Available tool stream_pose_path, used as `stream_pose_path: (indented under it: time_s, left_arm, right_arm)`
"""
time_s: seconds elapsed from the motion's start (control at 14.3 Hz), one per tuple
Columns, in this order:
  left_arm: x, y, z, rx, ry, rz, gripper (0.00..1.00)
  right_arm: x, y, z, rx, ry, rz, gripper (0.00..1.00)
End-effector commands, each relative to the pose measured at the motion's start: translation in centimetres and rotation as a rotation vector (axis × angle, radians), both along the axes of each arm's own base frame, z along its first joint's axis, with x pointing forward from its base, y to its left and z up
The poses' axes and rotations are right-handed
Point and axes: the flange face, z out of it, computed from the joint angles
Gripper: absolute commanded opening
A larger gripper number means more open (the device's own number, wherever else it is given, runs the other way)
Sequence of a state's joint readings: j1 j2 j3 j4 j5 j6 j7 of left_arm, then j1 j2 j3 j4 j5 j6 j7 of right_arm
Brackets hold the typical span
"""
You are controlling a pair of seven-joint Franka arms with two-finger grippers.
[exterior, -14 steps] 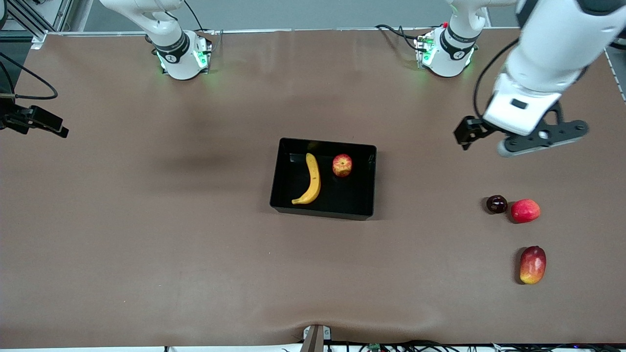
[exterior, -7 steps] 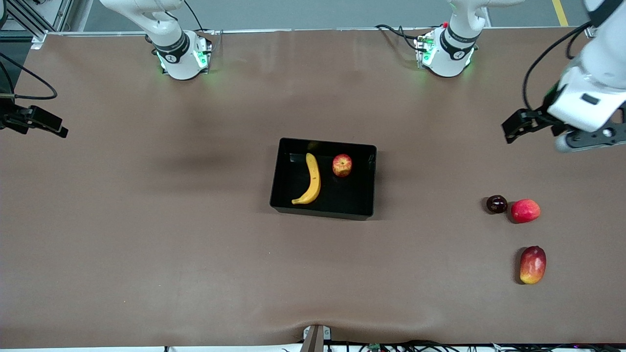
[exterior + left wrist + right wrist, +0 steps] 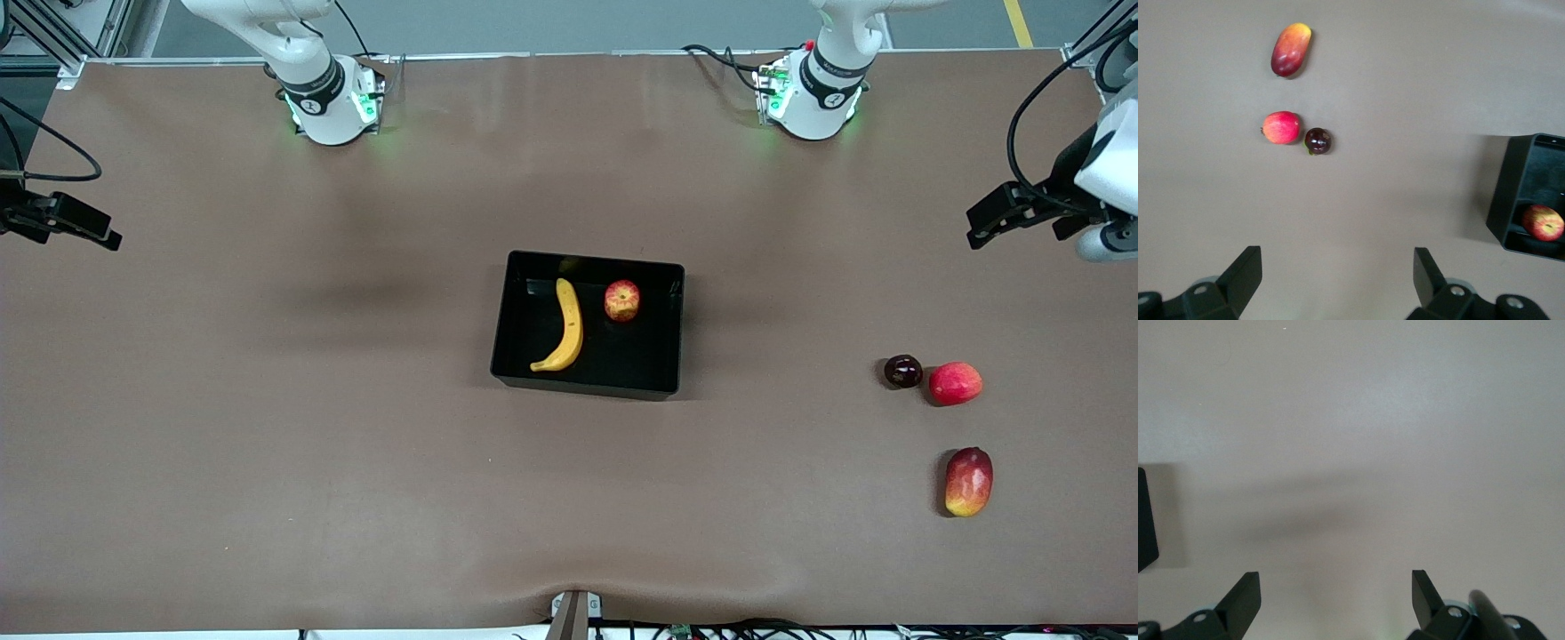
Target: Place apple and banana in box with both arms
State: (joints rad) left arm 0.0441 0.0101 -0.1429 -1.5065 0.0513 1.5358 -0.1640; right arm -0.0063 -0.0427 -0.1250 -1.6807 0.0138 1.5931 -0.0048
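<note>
The black box (image 3: 637, 357) sits mid-table. Inside it lie the yellow banana (image 3: 565, 327) and, beside it toward the left arm's end, the mottled red apple (image 3: 621, 300). My left gripper (image 3: 1337, 265) is open and empty, high over bare table at the left arm's end; its hand (image 3: 1095, 233) shows at the front view's edge. Its wrist view catches the box's corner (image 3: 1509, 200) with the apple (image 3: 1543, 223) in it. My right gripper (image 3: 1336, 587) is open and empty over bare table at the right arm's end, where it waits; a box edge (image 3: 1145, 520) shows there.
Three loose fruits lie toward the left arm's end, nearer the front camera than the box: a dark plum (image 3: 902, 371), a pinkish-red fruit (image 3: 955, 383) touching it, and a red-yellow mango (image 3: 968, 481). Cables run by both arm bases.
The left arm has swung away from the box toward its own end of the table, mostly leaving the front view. The right arm, the box and the fruits have not moved.
</note>
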Motion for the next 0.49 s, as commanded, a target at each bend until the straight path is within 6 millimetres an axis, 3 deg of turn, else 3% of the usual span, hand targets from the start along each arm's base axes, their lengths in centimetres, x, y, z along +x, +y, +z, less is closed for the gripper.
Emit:
stream_pose_path:
  time_s: [0.0,0.42]
  left_arm:
    - [-1.50,-1.16,0.74,-0.019,-0.013,-0.018,1.00]
    - [-2.32,-1.35,0.87,-0.016,-0.001,-0.017,1.00]
  right_arm:
    - [-0.12,-0.27,0.21,-0.009,-0.007,-0.010,1.00]
    - [-0.10,-0.27,0.22,-0.009,-0.008,-0.010,1.00]
